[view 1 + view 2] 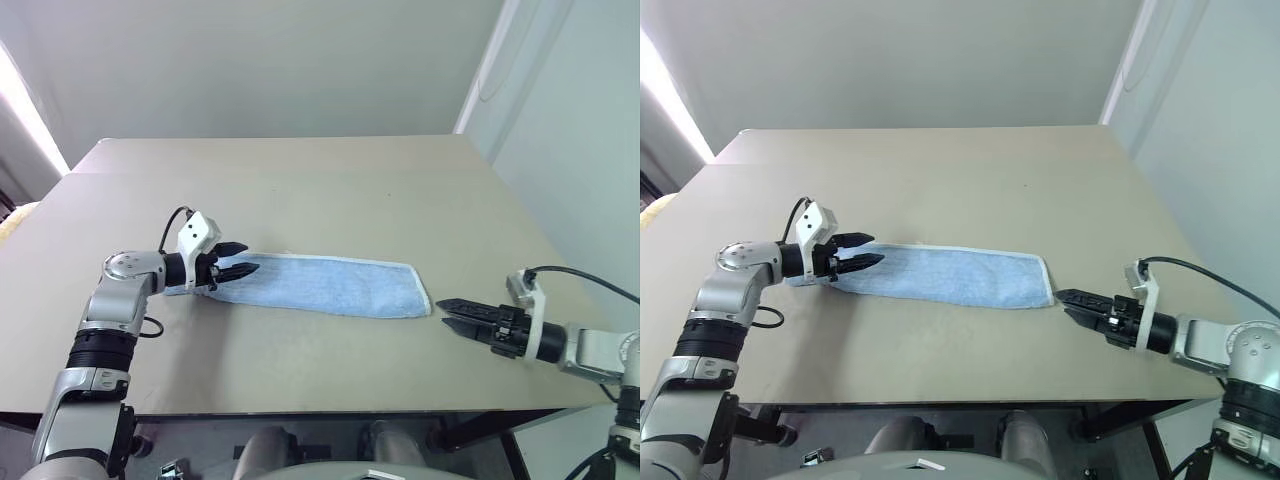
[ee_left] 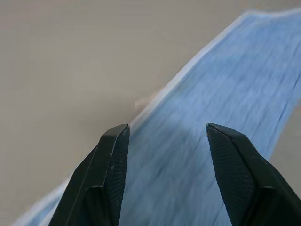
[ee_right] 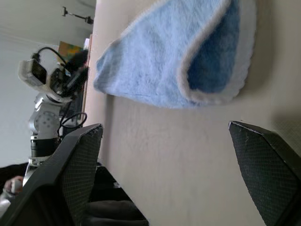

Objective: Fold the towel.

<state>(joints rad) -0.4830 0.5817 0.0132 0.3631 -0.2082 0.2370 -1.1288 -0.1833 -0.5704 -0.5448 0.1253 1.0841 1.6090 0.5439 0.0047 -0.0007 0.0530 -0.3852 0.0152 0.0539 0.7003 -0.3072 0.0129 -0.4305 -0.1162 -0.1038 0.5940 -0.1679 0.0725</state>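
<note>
Head views: light blue towel (image 1: 325, 285) lying as a long folded strip mid-table (image 1: 300, 190), running 9 to 3 o'clock. Left gripper (image 1: 235, 268) over the 9 o'clock end, fingers apart, gripping nothing. Right gripper (image 1: 1072, 304) just off the 3 o'clock end, spread wide, empty. Left wrist view: soft terry between the parted fingers (image 2: 110, 155). Right wrist view: doubled hemmed edge ahead. Probably light and floppy, so best pinched at end corners.

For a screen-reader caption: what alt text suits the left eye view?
A light blue towel lies folded into a long strip on a tan table. The open left end effector is over one end; the open right end effector is just off the other.
</note>
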